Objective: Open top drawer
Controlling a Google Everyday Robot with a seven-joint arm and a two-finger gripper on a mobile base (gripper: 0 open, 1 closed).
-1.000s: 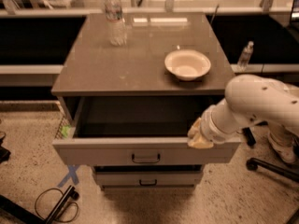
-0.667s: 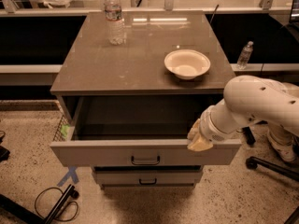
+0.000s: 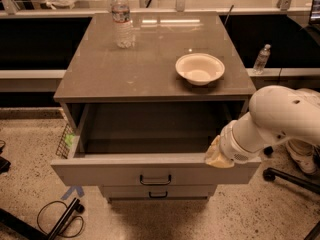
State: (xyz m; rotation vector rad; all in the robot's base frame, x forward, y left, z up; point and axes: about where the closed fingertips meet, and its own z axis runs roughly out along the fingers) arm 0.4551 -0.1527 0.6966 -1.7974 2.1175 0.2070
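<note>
The top drawer (image 3: 125,171) of the grey cabinet stands pulled far out, its plain grey inside showing. Its light-grey front carries a small black loop handle (image 3: 155,180) at centre. My white arm comes in from the right, and the gripper (image 3: 218,155) rests at the right end of the drawer's front edge, over its top rim. The wrist leaves the gripper's tip in view. A narrower drawer (image 3: 158,191) with a like handle sits shut just below.
On the cabinet top (image 3: 125,69) stand a water bottle (image 3: 121,18) at the back left and a cream bowl (image 3: 199,68) at the right. Another bottle (image 3: 261,58) sits on a ledge at right. A black cable (image 3: 60,216) lies on the floor at left; a chair base (image 3: 290,176) at right.
The top drawer has slid a little further out toward the camera. The gripper and arm moved with it, staying at the drawer's right front edge.
</note>
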